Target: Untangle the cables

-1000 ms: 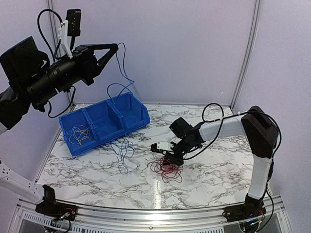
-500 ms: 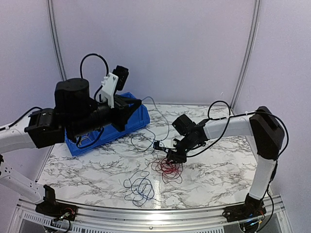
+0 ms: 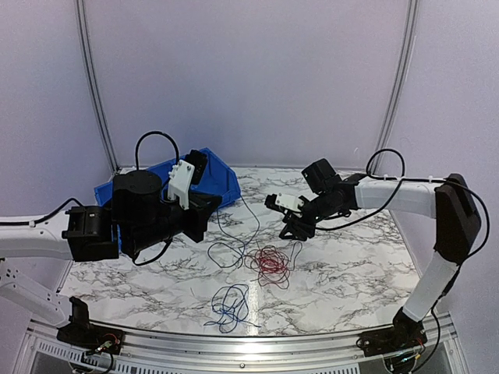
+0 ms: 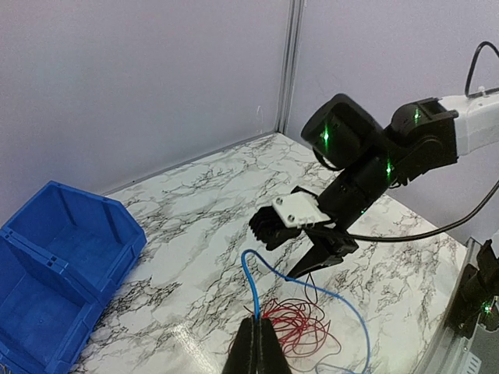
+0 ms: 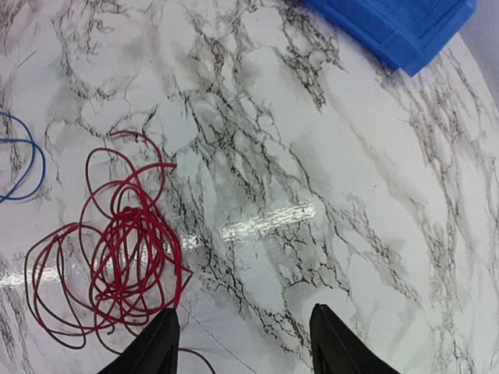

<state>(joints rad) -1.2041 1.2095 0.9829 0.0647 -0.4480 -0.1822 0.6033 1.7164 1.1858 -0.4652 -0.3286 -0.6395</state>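
Cables point(image 3: 269, 263) lie mid-table, centre to lower centre of top view, in separate lots. L gripper point(image 4: 256, 348): fingers pressed together, pinching blue cable point(image 4: 251, 284) right at the tips. It rises from the pinch, arcs right & drops toward lower right of L wrist view. Pinch is held clear of the marble, prob. so the wire hangs free & can be drawn off from the rest. Blue heap point(image 3: 231, 302) sits bottom centre of top view, apart from the red. Whether it's the same wire as the pinched one, can't tell. R gripper point(image 5: 242, 343): fingers spread, nothing betw. them, bare table point(image 5: 327, 195) showing thru the gap. It hovers above & just right of red coil point(image 5: 117, 257), tips angled down. Judged a ready stance, to pin or pick the red while L works the blue. Red coil is loose, many loops, flat on the marble. Blue bin point(image 3: 224, 181) is at upper left-centre of top view, partly hidden behind the L arm, well apart from the wires; likely drop-off for sorted ones. Risk: hair-thin wire could slip the pinch or snag a neighbour.
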